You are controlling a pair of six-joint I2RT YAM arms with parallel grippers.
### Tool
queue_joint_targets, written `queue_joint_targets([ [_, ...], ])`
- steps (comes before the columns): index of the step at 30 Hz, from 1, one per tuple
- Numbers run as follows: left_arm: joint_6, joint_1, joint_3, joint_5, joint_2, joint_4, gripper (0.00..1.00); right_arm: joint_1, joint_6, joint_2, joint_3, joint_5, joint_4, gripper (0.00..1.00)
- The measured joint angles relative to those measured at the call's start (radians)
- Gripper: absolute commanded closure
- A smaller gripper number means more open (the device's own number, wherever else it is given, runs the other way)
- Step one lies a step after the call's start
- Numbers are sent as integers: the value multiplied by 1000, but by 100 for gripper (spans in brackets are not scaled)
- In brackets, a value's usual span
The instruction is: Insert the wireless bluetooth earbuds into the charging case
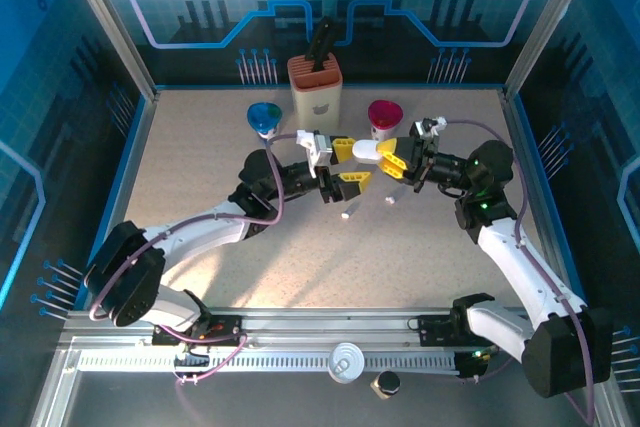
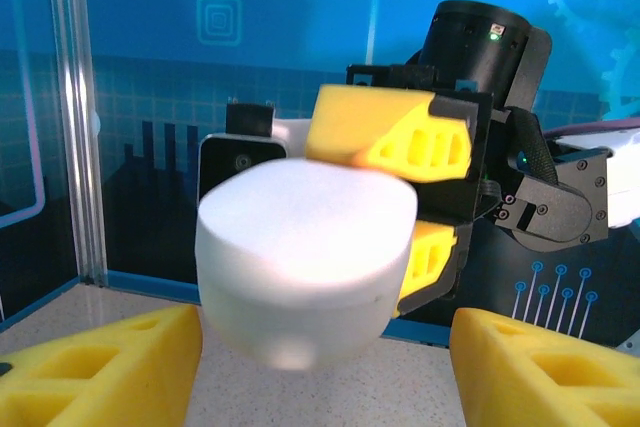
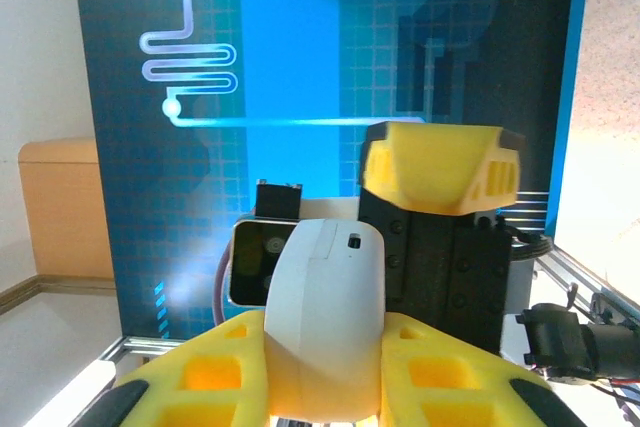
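The charging case [image 1: 365, 151] is a white pebble held above the table, with my right gripper [image 1: 389, 160] shut on it. In the right wrist view the case [image 3: 325, 317] sits clamped between the yellow fingers of that gripper [image 3: 325, 357], and its lid seam is closed. My left gripper [image 1: 351, 167] stands open, facing the right one. Its yellow fingers [image 2: 100, 372] flank the case [image 2: 305, 247] without touching it. Two tiny white earbuds [image 1: 347, 215] [image 1: 390, 201] lie on the table below the grippers.
A tan block [image 1: 315, 89] with a black handle stands at the back centre. It has a blue cup [image 1: 265, 119] to its left and a magenta cup [image 1: 385, 117] to its right. A white round lid [image 1: 347, 362] lies on the front rail.
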Motion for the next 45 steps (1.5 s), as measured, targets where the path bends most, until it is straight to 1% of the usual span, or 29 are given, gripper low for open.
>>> queue_joint_targets([
  [3, -10, 0, 11, 8, 14, 11, 43, 0, 15, 0, 0, 0, 17, 89],
  [8, -26, 1, 34, 19, 37, 37, 47, 0, 33, 0, 0, 0, 51, 89],
  [15, -34, 1, 40, 28, 48, 56, 48, 0, 33, 0, -1, 0, 53, 90],
  [24, -47, 1, 42, 34, 50, 70, 47, -1, 27, 0, -4, -16, 37, 90],
  [28, -49, 1, 47, 34, 50, 76, 48, -8, 20, 0, -4, -23, 26, 90],
  [36, -51, 1, 50, 35, 50, 77, 57, -9, 16, 0, -4, -24, 23, 90],
  [38, -52, 1, 50, 37, 50, 77, 56, -11, 17, 0, -4, -24, 23, 90],
  [41, -52, 1, 50, 38, 51, 78, 52, -11, 21, 0, -4, -26, 25, 90],
  [45, -52, 1, 50, 38, 51, 80, 52, -11, 35, 0, -4, -25, 48, 90],
])
